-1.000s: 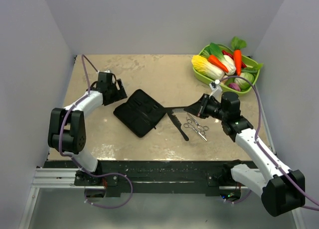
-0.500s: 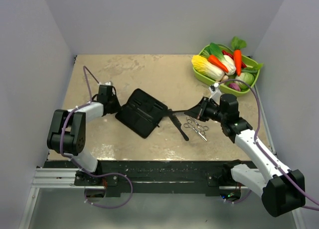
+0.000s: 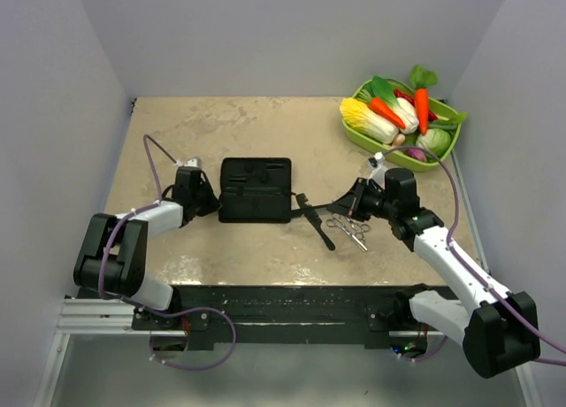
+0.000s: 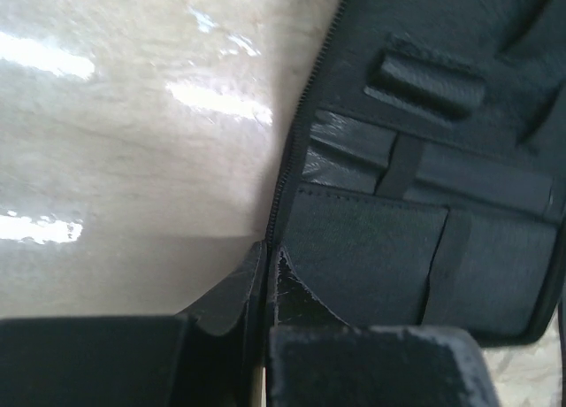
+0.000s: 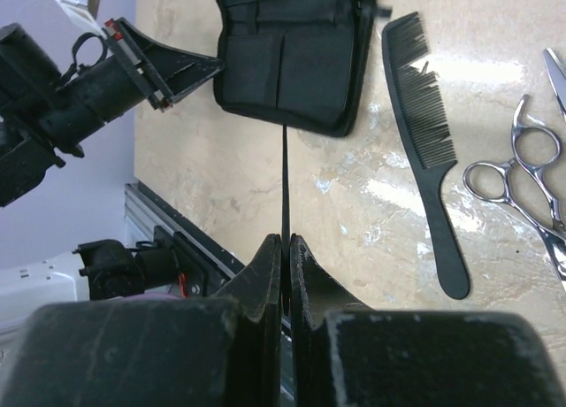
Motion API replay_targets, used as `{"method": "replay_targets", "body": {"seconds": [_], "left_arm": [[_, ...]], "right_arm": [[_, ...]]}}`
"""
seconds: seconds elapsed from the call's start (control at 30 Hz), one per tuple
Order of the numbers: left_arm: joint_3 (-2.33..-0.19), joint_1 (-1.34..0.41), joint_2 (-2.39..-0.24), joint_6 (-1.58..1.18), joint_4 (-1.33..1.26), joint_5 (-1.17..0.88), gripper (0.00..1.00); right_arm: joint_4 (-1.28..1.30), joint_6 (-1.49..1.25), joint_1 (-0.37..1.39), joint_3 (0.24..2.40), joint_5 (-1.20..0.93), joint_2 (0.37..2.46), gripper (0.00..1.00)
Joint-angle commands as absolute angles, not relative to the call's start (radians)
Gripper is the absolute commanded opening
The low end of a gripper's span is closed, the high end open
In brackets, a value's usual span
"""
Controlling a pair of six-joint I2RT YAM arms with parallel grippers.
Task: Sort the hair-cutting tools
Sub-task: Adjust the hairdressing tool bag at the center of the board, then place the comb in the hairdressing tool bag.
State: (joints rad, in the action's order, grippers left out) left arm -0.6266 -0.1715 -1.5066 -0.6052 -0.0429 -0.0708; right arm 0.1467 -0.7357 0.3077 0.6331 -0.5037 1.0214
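Observation:
A flat black case (image 3: pixel 256 190) lies open at the table's centre. My left gripper (image 3: pixel 210 203) is shut on its left zipper edge; the left wrist view shows the jaws (image 4: pixel 265 248) pinched together on the rim of the case (image 4: pixel 424 159). My right gripper (image 3: pixel 347 203) is shut on a black comb (image 5: pixel 285 177), seen edge-on and pointing towards the case (image 5: pixel 292 53). A second black comb (image 3: pixel 316 221) (image 5: pixel 429 142) lies flat on the table. Two silver scissors (image 3: pixel 349 227) (image 5: pixel 522 172) lie beside it, under my right wrist.
A green basket (image 3: pixel 364 138) of toy vegetables stands at the back right. Grey walls close in the table on three sides. The black rail with the arm bases runs along the near edge.
My left gripper has closed on the case's left edge. The case has turned from a diagonal to square with the table. My right gripper still holds the comb, slightly lower.

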Motion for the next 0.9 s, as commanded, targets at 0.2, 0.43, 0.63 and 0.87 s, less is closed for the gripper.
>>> {"method": "replay_targets", "body": {"seconds": [0.2,0.43,0.63,0.87], "left_arm": [[-0.558,-0.235,-1.471,-0.637,-0.003,-0.083,0.15],[-0.658,-0.235,-1.448,-0.597,0.115,-0.057,0.63],[-0.706,-0.235,-1.453,-0.583,0.164,-0.063,0.65],[-0.692,-0.235,-1.489,-0.587,0.186,-0.068,0.63]], "right_arm": [[0.032,-0.721,0.308,0.687,-0.495,1.143,0.0],[0.112,-0.631,0.311,0.876,-0.515,1.223,0.0],[0.149,-0.586,0.31,0.951,-0.551,1.298,0.0],[0.192,-0.52,0.31,1.035,-0.61,1.429,0.0]]}}
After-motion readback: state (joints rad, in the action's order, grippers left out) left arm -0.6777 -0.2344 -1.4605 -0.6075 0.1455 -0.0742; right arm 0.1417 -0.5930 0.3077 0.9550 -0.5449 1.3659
